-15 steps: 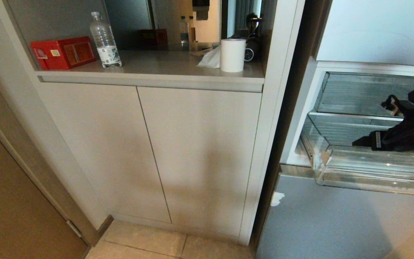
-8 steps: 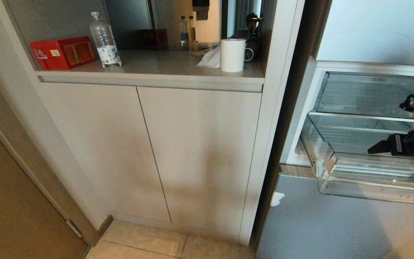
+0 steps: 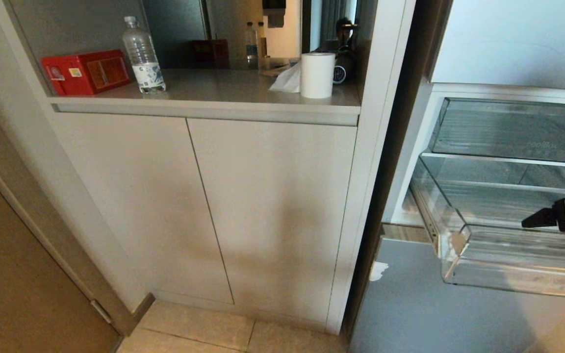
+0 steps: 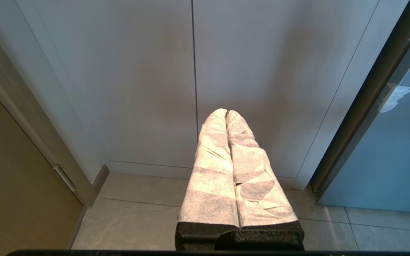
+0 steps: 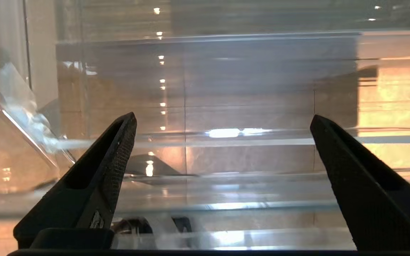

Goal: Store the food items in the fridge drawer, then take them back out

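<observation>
The fridge drawer (image 3: 508, 280), clear plastic with a curved front lip, stands pulled out of the fridge at the right of the head view. One dark finger (image 3: 541, 218) of my right gripper reaches into it from the right edge. In the right wrist view my right gripper (image 5: 222, 116) is open, with only the drawer's clear ribbed plastic (image 5: 226, 89) between its fingers. My left gripper (image 4: 226, 113) is shut, its fingers wrapped in white cloth, and it points at the cabinet doors low near the floor. The food items are out of view.
A second clear drawer (image 3: 508, 128) sits above the open one. A blue-grey fridge door panel (image 3: 459, 318) lies below. Left of the fridge stand pale cabinet doors (image 3: 272, 211) under a shelf with a red box (image 3: 86, 72), a water bottle (image 3: 142, 54) and a paper roll (image 3: 318, 74).
The fridge drawer has slid further out toward me. My right gripper has drawn back toward the right edge and lower, still open.
</observation>
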Robot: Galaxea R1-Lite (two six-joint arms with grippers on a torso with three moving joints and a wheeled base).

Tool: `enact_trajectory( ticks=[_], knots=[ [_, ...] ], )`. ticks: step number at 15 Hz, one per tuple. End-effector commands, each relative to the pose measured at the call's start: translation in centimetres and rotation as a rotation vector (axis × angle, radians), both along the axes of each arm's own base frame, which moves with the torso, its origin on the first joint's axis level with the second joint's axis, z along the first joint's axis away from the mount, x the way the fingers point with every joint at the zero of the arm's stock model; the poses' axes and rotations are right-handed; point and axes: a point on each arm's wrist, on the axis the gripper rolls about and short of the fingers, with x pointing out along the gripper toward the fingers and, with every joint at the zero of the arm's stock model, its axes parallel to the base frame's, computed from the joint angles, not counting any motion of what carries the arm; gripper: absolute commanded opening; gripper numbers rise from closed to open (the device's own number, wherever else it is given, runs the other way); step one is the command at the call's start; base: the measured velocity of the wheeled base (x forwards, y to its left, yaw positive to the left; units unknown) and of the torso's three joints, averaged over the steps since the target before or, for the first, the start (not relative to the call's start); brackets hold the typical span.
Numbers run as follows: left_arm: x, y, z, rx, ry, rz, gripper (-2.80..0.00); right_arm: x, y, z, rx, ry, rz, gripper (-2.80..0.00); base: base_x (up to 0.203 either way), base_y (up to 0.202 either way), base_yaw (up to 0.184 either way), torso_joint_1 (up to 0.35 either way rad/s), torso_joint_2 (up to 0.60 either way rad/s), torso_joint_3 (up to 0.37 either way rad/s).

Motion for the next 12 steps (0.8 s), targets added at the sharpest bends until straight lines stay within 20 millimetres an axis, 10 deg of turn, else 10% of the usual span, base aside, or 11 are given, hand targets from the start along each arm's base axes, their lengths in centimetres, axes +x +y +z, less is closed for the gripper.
enact_trajectory(
  ticks=[1,8,9,12],
  knots=[
    [0.0,0.0,0.0,0.0,0.001,0.0,-2.8,-1.1,0.2,0.2,-0.001,-0.006,-0.004,0.0,0.0,0.0,0.0,0.0,0.0,0.0],
    [0.0,0.0,0.0,0.0,0.001,0.0,-2.8,-2.2,0.8,3.3,0.069,-0.223,0.024,0.0,0.0,0.0,0.0,0.0,0.0,0.0],
    [0.0,0.0,0.0,0.0,0.001,0.0,-2.8,-3.4,1.2,4.1,0.072,-0.258,0.016,-2.8,0.0,0.0,0.0,0.0,0.0,0.0],
    [0.0,0.0,0.0,0.0,0.001,0.0,-2.8,-8.8,3.2,5.8,0.058,-0.36,0.008,-2.8,0.0,0.0,0.0,0.0,0.0,0.0]
  ],
)
